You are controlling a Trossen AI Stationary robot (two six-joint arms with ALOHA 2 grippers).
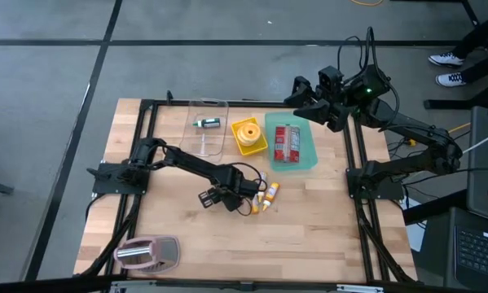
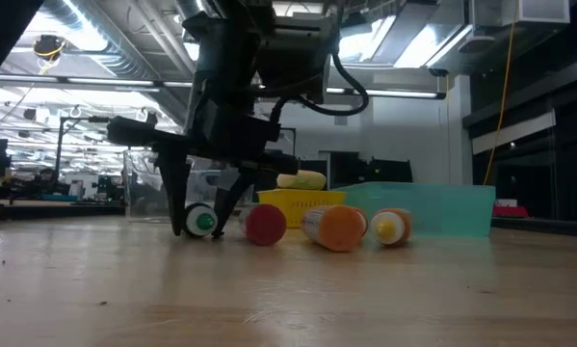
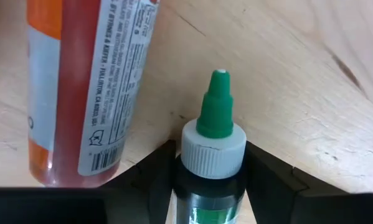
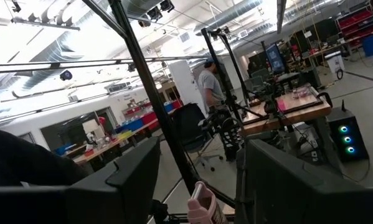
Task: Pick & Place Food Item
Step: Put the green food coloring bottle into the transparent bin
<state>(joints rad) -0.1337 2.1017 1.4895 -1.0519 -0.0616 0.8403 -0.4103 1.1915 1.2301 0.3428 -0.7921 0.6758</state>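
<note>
A small dark bottle with a white cap and green nozzle lies on its side on the wooden table, near the middle. My left gripper points down over it, shut on it. Beside it lie a red-capped bottle, an orange one and a yellow one; the labelled red one fills part of the left wrist view. My right gripper hangs high over the table's far right corner, open, holding nothing. My left gripper pinches the bottle just below its white cap, one finger on each side. The fingers come from above, pointing down, and lie across the bottle. The bottle rests on the table with its green nozzle toward the near edge.
At the far side stand a clear bin holding a green-capped bottle, a yellow basket and a teal tray with a red packet. A pink appliance sits at the near left corner. Bare wood lies toward the near right.
</note>
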